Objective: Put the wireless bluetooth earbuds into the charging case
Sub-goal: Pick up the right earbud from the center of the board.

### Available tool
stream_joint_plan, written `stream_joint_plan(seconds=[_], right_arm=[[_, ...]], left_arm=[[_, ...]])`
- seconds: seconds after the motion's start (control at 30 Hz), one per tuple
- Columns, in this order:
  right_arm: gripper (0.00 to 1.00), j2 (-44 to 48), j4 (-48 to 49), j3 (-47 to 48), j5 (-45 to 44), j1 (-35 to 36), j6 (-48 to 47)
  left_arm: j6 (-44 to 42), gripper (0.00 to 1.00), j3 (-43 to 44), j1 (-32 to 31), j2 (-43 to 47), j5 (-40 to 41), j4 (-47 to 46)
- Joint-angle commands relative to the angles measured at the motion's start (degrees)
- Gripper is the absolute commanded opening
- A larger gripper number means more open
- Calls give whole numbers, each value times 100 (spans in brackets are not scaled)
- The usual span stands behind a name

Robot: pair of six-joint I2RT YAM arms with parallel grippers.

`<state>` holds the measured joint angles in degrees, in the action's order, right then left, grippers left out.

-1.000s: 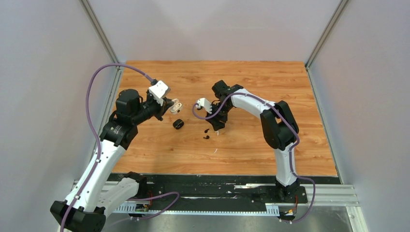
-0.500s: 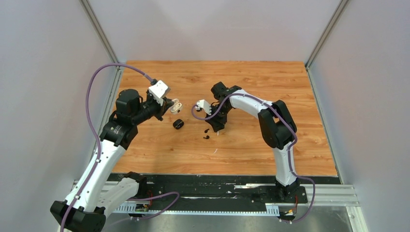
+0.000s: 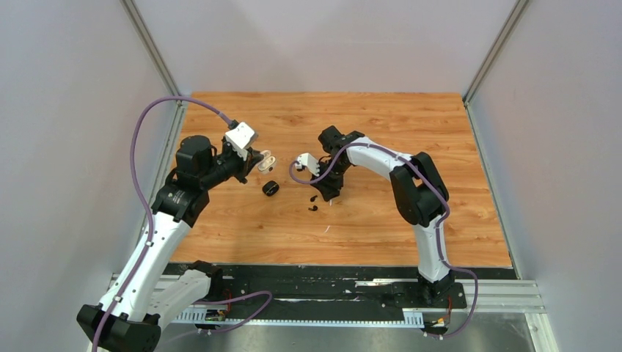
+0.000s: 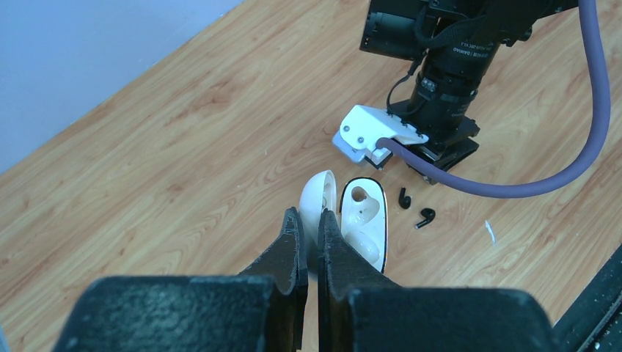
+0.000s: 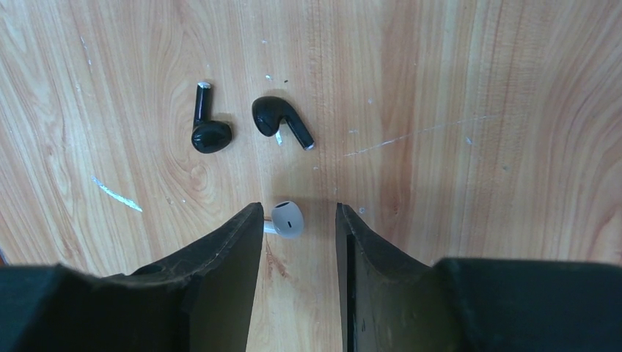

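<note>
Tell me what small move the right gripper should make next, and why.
Probably close the right gripper on the white earbud: it lies on the table between the open fingers, not yet pinched. The left gripper holds the white charging case open with a socket showing empty, seemingly ready to receive it.

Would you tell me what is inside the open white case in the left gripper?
The white case shows one empty socket at its far end. A rounded white shape nearer the left gripper may be an earbud; its fingers cover the rest.
</note>
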<state>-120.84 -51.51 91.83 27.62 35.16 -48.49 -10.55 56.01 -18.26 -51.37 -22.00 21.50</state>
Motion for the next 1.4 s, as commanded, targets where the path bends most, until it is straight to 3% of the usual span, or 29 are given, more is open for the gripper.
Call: stream_joint_plan(seconds=[0.0,0.37,0.67,1.0,1.37], right_arm=[[40,20,71,-26,1,57,14],[39,60,181,-169,-116,70,65],[27,53,251,-101,-125,70,115],[25,135,360,-113,-134,79,216],[40,169,703,-122,-642,132,801]], left_arm=[[107,0,-1,32,40,-62,-211],[143,0,-29,38,32,-85,-249],[160,0,-33,34,7,-82,-263],[189,0,-37,33,-37,-117,-293],[201,0,-55,33,-33,-129,-296]])
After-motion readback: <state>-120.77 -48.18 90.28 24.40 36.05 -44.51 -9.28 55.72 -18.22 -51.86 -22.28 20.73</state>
